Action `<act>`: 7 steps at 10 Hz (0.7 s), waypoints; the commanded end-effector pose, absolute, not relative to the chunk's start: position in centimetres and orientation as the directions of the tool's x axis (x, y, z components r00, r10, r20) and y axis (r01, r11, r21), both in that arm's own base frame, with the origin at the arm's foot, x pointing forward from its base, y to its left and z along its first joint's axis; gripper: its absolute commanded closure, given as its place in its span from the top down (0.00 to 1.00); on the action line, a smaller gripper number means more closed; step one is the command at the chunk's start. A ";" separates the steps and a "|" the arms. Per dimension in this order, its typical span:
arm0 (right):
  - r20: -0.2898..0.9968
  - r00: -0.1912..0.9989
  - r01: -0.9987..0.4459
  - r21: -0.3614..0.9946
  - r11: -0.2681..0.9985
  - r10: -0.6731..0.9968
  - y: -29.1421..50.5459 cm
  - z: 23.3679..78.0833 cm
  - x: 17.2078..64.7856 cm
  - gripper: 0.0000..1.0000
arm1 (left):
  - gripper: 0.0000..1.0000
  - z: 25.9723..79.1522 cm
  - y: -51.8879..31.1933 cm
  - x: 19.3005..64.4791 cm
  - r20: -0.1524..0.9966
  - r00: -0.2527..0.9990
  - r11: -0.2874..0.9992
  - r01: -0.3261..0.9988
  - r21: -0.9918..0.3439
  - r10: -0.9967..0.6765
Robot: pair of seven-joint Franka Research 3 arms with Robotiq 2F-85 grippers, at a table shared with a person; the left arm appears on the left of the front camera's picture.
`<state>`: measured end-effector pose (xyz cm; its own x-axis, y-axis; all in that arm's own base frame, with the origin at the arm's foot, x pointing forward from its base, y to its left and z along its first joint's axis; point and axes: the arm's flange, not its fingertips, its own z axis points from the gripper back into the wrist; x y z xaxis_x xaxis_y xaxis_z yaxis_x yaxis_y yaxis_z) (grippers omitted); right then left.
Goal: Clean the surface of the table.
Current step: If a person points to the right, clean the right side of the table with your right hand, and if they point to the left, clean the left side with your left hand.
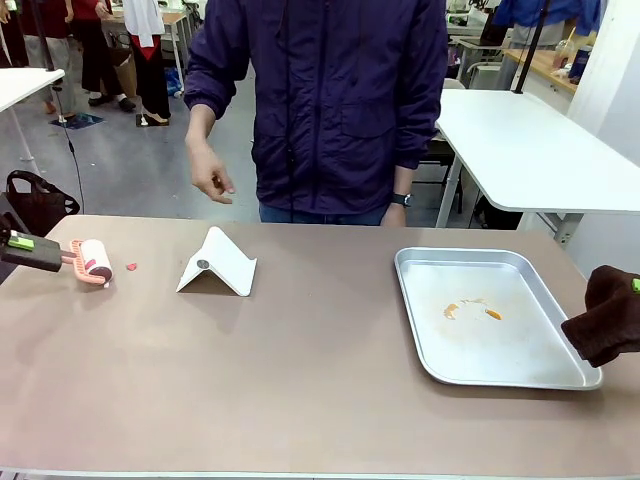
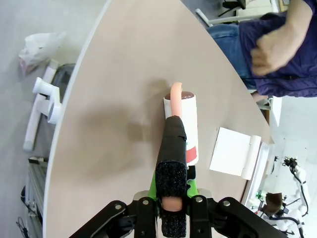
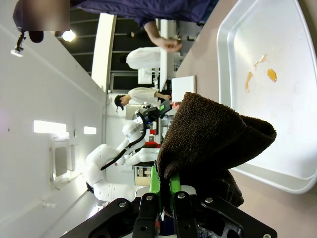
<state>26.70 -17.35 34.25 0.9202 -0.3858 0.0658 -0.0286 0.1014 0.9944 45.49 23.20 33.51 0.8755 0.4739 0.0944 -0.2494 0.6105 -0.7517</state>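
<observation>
On the table [image 1: 300,400] a tray [image 1: 500,350] is set. A lint roller [image 2: 188,129] is clamped by the left gripper [image 2: 172,206], a cloth [image 3: 213,134] by the right gripper [image 3: 163,198].

1. Type of place: open-plan lab or workshop hall, shared by several work stations.
2. Work tables: a taupe-brown table [image 1: 300,400] nearest; a white-topped table [image 1: 530,150] at far right; a second white top [image 1: 25,85] at far left; a wooden bench [image 1: 550,65] in the far right corner.
3. Floor: smooth grey floor [image 1: 140,180], hard and uncarpeted.
4. Occupants: a person in a dark purple jacket [image 1: 340,100] standing at the near table's far side; other people [image 1: 95,45] standing at far left.
5. Lighting: bright light panels [image 3: 44,127] on a plain white surface; wall or ceiling cannot be told.
</observation>
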 end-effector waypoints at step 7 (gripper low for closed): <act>0.065 0.924 -0.031 0.995 0.096 -0.377 -17.3 34.9 26.5 0.00 | 0.22 31.6 17.5 48.6 0.033 0.922 0.624 -0.234 -0.746 0.385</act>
<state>26.70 -17.35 34.26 0.9202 -0.3858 0.0659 -0.0287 0.1015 0.9944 48.65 18.80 33.27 0.9119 0.4041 0.0717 -0.2097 0.6091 -0.7648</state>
